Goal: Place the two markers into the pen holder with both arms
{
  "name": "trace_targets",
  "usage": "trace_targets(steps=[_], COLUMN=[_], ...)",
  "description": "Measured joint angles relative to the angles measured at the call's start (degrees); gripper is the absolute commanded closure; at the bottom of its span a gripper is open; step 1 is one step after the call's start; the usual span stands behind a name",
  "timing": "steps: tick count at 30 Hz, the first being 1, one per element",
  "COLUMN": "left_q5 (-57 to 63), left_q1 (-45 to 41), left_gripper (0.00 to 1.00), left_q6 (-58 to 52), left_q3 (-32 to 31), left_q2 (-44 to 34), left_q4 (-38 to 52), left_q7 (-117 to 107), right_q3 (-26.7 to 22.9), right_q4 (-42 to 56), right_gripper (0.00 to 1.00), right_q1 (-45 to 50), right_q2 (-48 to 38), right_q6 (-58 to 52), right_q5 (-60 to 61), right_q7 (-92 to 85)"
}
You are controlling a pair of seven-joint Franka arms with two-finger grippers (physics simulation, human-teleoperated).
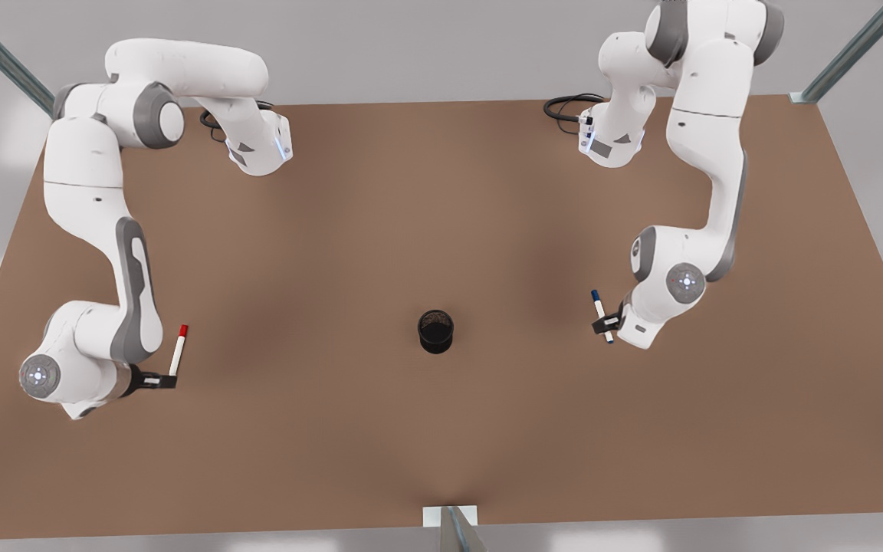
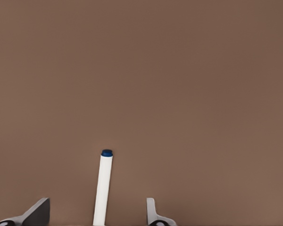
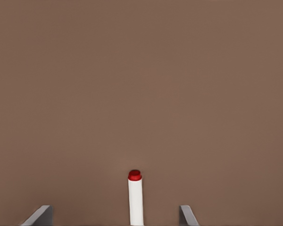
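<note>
The black pen holder (image 1: 435, 331) stands upright in the middle of the brown table. The blue-capped marker (image 1: 602, 313) (image 2: 103, 188) is at the front view's right, between the fingers of my left gripper (image 1: 608, 326) (image 2: 97, 201). Those fingers are spread, with gaps on both sides of the barrel. The red-capped marker (image 1: 178, 350) (image 3: 136, 197) is at the front view's left, its tail end between the spread fingers of my right gripper (image 1: 168, 379) (image 3: 115, 208). Whether either marker rests on the table or is off it, I cannot tell.
The brown table (image 1: 441, 445) stretches wide around the holder. Both arm bases with black cables (image 1: 564, 107) sit at the far edge. A small metal post (image 1: 453, 525) stands at the near edge, and slanted frame bars cross the far corners.
</note>
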Motion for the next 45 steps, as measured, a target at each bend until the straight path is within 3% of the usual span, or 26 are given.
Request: trace_targets(steps=[3,7,12,13,19,25,29,33,34,41,45], left_q5=[1.4,2.2,2.5,2.5,2.6,2.6,3.0,3.4,3.5,3.7,3.7], left_q1=[0.0,0.0,0.1,0.1,0.3,0.5,0.6,0.6,0.6,1.1,1.5], left_gripper=[0.00,0.24,0.29,0.31,0.32,0.33,0.35,0.45,0.48,0.52,0.56], left_q6=[0.0,-0.1,-0.1,-0.1,-0.1,-0.1,-0.1,-0.1,-0.1,-0.1,0.0], left_q3=[0.0,0.0,0.0,0.0,0.0,0.1,0.1,0.2,0.2,0.2,0.1], left_q2=[1.0,2.2,3.8,3.9,5.3,7.4,8.9,9.8,9.9,11.3,11.9], left_q4=[-0.1,-0.1,0.4,0.5,2.8,5.2,7.3,7.9,8.0,8.7,8.9], left_q7=[-1.2,-2.3,-3.2,-3.2,-2.0,0.5,2.2,3.7,4.0,5.8,6.6], right_q3=[0.1,0.0,-0.1,-0.1,-0.1,-0.1,0.0,0.0,0.0,1.7,9.9], right_q4=[-6.9,-13.5,-14.2,-14.2,-14.3,-15.4,-15.8,-15.9,-15.9,-10.3,-4.1], right_gripper=[0.00,0.00,0.02,0.10,0.33,0.35,0.46,0.76,0.79,0.79,0.79], right_q1=[0.0,-0.1,0.2,0.3,0.3,-0.4,-0.5,-0.5,-0.5,0.0,-0.4], right_q2=[-2.6,-4.3,-3.9,-3.8,-3.0,-2.8,-2.8,-2.9,-2.9,-4.9,-6.2], right_q6=[3.3,9.3,13.4,14.0,16.1,18.0,18.9,19.4,19.5,17.4,12.7], right_q5=[-0.2,-1.1,-2.8,-3.1,-4.0,-4.1,-4.1,-4.1,-3.9,-3.3,-3.2], right_q7=[-0.8,-1.0,-1.1,-1.0,-0.7,-0.5,-0.4,-0.3,-0.4,-1.2,-2.6])
